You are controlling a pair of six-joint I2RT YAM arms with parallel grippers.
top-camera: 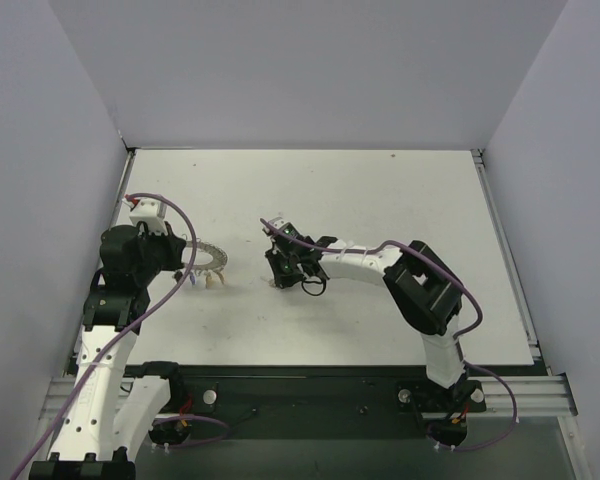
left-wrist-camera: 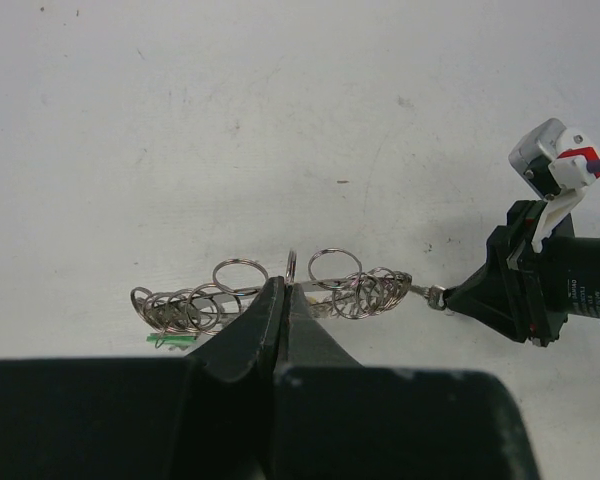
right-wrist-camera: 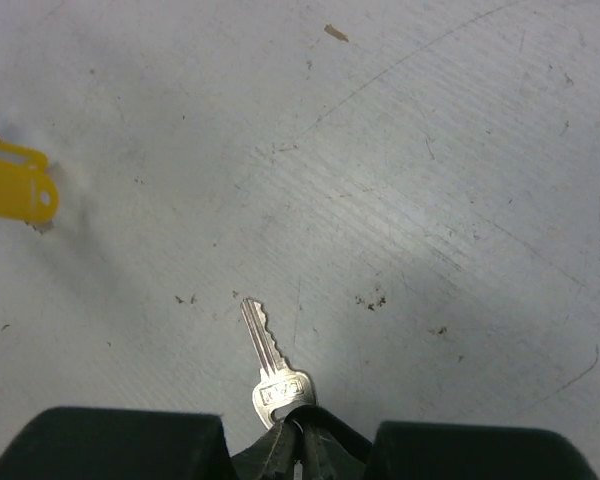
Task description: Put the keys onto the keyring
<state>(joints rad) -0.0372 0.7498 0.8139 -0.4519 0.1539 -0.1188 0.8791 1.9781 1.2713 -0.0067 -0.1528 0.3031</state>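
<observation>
- A white table point(top-camera: 380, 200) fills the overhead view, closed in by plain pale grey walls point(top-camera: 310, 70) at the back and on both sides. A dark rail point(top-camera: 310, 385) runs along its bottom edge.
- Close up, the tabletop is scuffed, with fine scratches, faint curved marks and a few dark specks.
- The keyring point(top-camera: 208, 258) is held above the table at the centre left of the overhead view. In the left wrist view it shows as a line of small linked silvery loops.
- The left gripper point(left-wrist-camera: 285, 295) has its fingers pressed together on the keyring's rim. A green key head point(left-wrist-camera: 170, 340) hangs just below the loops, at lower left.
- The right gripper point(right-wrist-camera: 298, 425), near the table's middle, is clamped on the head of a silver key point(right-wrist-camera: 275, 375), whose blade points up the frame.
- A yellow key head point(right-wrist-camera: 15, 185) hangs above the table at the upper left edge of the right wrist view.
</observation>
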